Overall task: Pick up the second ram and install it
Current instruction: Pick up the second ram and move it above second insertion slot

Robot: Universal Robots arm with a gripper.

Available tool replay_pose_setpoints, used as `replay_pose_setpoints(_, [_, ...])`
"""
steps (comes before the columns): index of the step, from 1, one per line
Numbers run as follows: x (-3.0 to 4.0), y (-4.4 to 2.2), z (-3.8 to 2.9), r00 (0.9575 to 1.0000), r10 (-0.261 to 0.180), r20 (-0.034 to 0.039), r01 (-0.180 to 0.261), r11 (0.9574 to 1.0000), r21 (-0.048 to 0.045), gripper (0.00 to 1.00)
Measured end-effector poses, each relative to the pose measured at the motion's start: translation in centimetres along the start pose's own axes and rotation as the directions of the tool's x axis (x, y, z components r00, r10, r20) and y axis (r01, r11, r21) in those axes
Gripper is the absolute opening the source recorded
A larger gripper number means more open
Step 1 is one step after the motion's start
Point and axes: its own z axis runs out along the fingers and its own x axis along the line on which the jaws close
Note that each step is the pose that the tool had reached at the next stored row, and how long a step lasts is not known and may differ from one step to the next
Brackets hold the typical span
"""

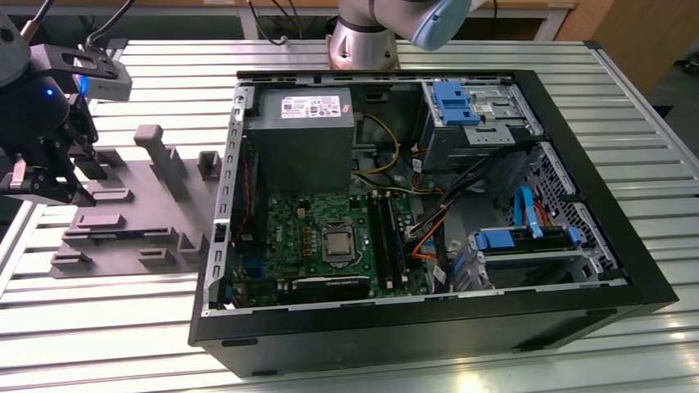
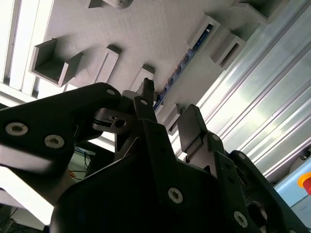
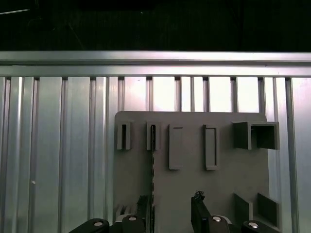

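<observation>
The second ram (image 3: 152,167) is a thin dark strip standing on edge in the grey fixture plate (image 3: 223,179), one end held in a slotted block. In the second wrist view the ram (image 2: 187,56) runs from that block toward my fingers. My gripper (image 3: 171,211) is open just above the plate, and the strip's near end lies between the fingers, close beside one fingertip (image 3: 145,206). The other fingertip (image 3: 198,204) stands well apart from it. In the exterior view my gripper (image 1: 49,188) hangs over the exterior view's left end of the fixture (image 1: 131,246).
An open computer case (image 1: 437,327) lies to the exterior view's right of the fixture, with a green motherboard (image 1: 295,237) and its long black memory slots (image 1: 385,237). Grey blocks (image 1: 164,160) rise from the fixture. The table is ribbed aluminium (image 3: 58,160).
</observation>
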Motion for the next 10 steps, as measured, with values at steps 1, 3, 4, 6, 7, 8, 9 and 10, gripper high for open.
replay_pose_setpoints(1, [0.0,0.0,0.0,1.0,0.0,0.0,0.0,1.0,0.0,0.47])
replay_pose_setpoints(3, [0.0,0.0,0.01,1.0,0.0,0.0,0.0,1.0,0.0,0.47])
replay_pose_setpoints(4, [0.0,0.0,0.03,1.0,0.0,0.0,0.0,1.0,0.0003,0.47])
replay_pose_setpoints(6, [0.01,0.03,0.16,1.0,0.0,0.0002,0.0,1.0,0.0011,0.47])
replay_pose_setpoints(7, [0.01,0.05,0.25,1.0,0.0,0.0001,0.0,1.0,0.0011,0.47])
replay_pose_setpoints(8, [0.02,0.07,0.34,1.0,0.0,0.0001,0.0,1.0,0.001,0.47])
replay_pose_setpoints(9, [0.03,0.09,0.45,1.0,0.0,0.0,0.0,1.0,0.001,0.47])
replay_pose_setpoints(10, [0.04,0.1,0.58,1.0,0.0,0.0,0.0,1.0,0.001,0.47])
